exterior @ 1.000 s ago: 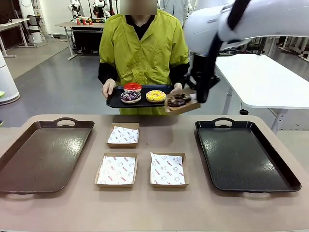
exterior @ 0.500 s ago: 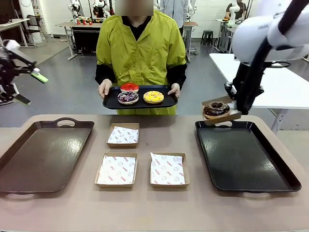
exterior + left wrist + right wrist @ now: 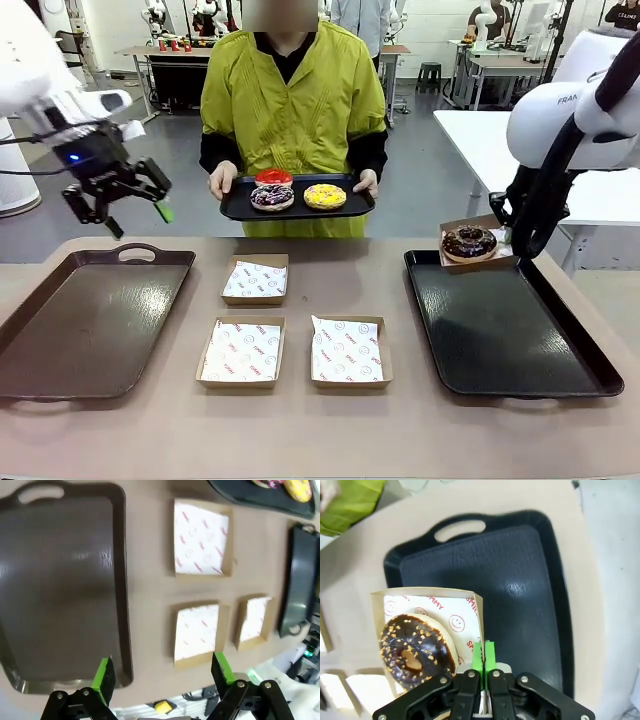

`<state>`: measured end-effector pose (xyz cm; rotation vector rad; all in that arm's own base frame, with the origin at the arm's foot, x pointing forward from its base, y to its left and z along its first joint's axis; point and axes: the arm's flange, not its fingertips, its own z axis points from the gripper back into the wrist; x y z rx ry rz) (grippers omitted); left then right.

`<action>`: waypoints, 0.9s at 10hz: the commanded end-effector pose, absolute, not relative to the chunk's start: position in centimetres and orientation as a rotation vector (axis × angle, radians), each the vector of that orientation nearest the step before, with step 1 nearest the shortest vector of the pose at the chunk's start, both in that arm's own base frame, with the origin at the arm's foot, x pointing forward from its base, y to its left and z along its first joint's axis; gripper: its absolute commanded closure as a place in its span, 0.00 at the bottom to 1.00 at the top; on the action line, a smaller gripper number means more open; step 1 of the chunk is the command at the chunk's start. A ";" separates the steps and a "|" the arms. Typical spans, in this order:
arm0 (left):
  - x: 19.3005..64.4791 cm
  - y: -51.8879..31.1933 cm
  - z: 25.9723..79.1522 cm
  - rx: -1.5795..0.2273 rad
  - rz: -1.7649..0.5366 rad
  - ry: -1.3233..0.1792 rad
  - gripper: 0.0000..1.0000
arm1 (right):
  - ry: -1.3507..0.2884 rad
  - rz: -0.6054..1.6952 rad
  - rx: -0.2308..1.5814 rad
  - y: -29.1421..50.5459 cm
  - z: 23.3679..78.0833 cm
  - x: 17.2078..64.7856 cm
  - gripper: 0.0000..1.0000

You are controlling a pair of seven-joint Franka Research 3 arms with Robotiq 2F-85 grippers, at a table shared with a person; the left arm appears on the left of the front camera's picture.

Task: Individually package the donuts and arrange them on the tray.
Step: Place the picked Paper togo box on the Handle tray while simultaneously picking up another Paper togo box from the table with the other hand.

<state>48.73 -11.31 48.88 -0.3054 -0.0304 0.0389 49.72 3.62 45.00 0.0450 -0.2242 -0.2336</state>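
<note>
My right gripper (image 3: 512, 242) is shut on the wall of a cardboard box (image 3: 480, 261) holding the chocolate donut (image 3: 469, 242), just above the far left corner of the right black tray (image 3: 500, 320). The right wrist view shows the fingers pinching the box (image 3: 437, 605) beside the donut (image 3: 417, 647), over the tray (image 3: 520, 580). A person holds a small tray (image 3: 235, 210) with the red (image 3: 274, 177), purple (image 3: 271, 196) and yellow (image 3: 324, 196) donuts. My left gripper (image 3: 138, 212) hangs open and empty above the left tray's far end.
Three empty paper-lined boxes (image 3: 255, 279), (image 3: 241, 351), (image 3: 346, 350) lie mid-table between the left tray (image 3: 90, 320) and the right one. In the left wrist view the open gripper (image 3: 162, 672) looks down on the left tray (image 3: 60, 580) and the boxes (image 3: 202, 537).
My right arm carried the boxed chocolate donut from beside the person's tray rightward and down over the right tray. My left arm swung in from the left.
</note>
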 end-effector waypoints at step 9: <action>53.2 -21.0 41.0 -0.103 -0.024 -0.181 0.00 | -0.232 -0.223 0.035 3.7 45.9 50.0 0.98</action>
